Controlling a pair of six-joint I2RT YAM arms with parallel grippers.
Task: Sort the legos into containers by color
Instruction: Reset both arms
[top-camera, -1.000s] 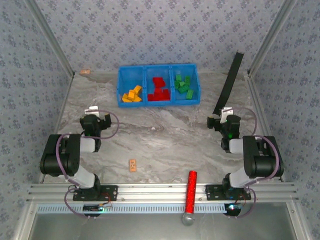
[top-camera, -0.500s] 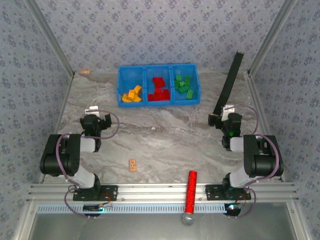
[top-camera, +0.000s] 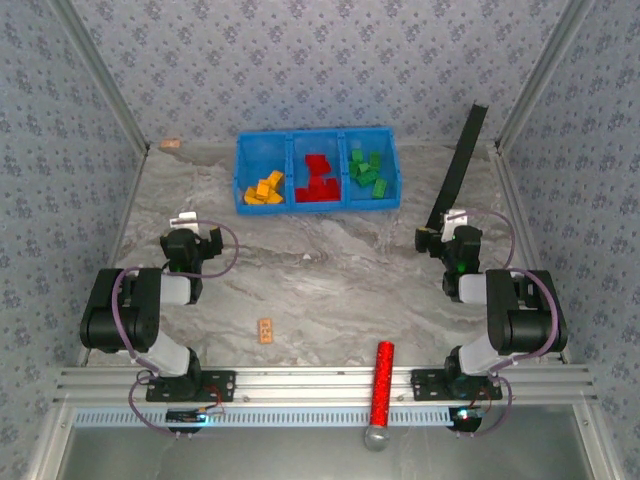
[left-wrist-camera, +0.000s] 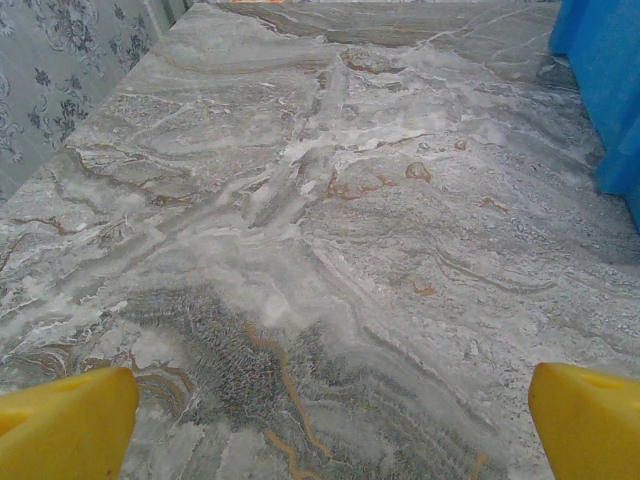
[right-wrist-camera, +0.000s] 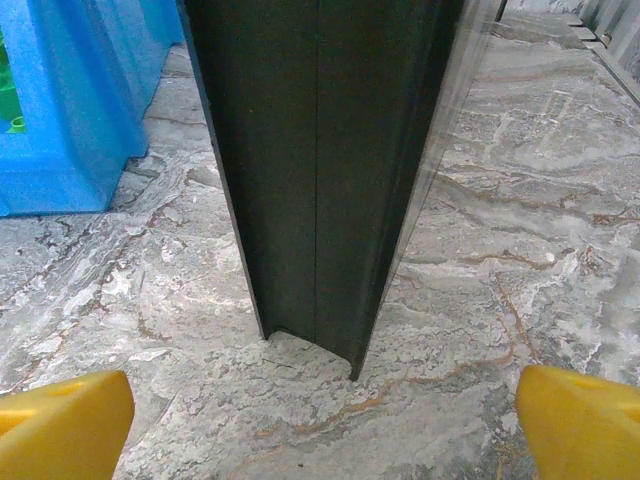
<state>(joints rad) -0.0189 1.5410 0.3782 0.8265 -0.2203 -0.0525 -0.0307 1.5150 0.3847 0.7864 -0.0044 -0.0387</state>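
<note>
The likeliest trouble lay on the right: a tall dark bar (right-wrist-camera: 320, 150) stood on the table (top-camera: 330, 270) directly ahead of the right hand (top-camera: 447, 228), its foot close before the yellow fingertips (right-wrist-camera: 60, 425), and it leaned up toward the far corner. Any forward reach from that side would probably have struck the bar and tipped or slid it, perhaps toward the containers (top-camera: 317, 207), whose blue end wall showed just to the left in the right wrist view. A second risk, in my judgement, was a false pick. A flat tan-orange block (top-camera: 265, 329) lay alone on the near part of the table, close in colour to the yellow-orange bricks, and it could have been taken for one and dropped in with them. A red glittery cylinder (top-camera: 381, 385) lay across the front rail and could have invited the same mistake with the red bin. Both hands were spread wide and carried nothing. The left hand (top-camera: 193, 228) hung low over bare marbled surface, well apart from the bins. As for the task's things, the three joined blue bins sat in a row at the far middle of the table, and the legos appeared sorted already: yellow-orange ones (top-camera: 263, 189) in the left compartment, red ones (top-camera: 318, 180) in the middle and green ones (top-camera: 365, 172) in the right. I could make out no loose brick on the table, so the work looked finished or nearly so.
</note>
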